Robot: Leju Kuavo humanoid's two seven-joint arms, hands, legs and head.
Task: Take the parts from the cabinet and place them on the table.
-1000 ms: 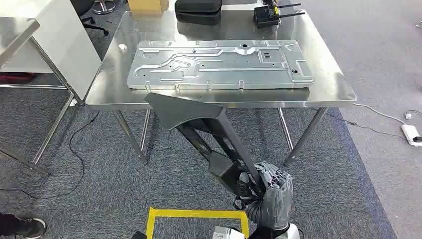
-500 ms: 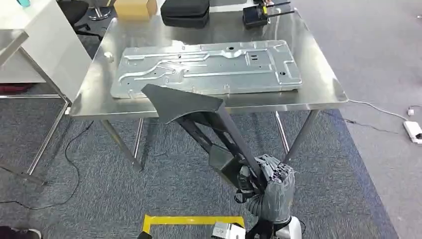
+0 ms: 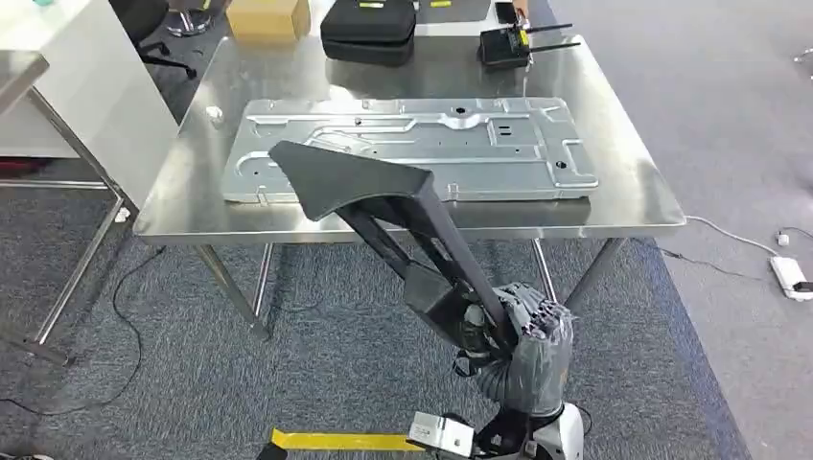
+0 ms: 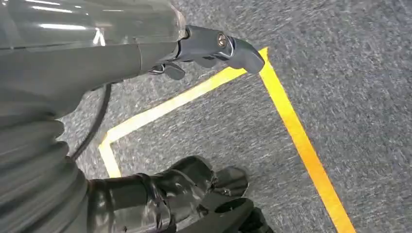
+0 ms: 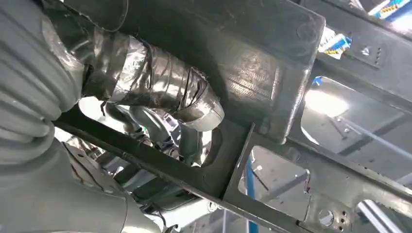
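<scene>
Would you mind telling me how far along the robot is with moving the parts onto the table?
Done, apparently: one large silver stamped metal panel lies flat on the steel table. In hand: the right hand grips a dark grey part by its lower end; its wide top reaches over the table's near edge, but it is not set down. Left: lowering and releasing this part. The cabinet is not in view, so remaining parts are unknown.

black part (image 3: 355,182) | silver table (image 3: 628,182) | grey-blue speckled carpet (image 3: 316,345) | yellow floor tape (image 4: 296,131)
</scene>
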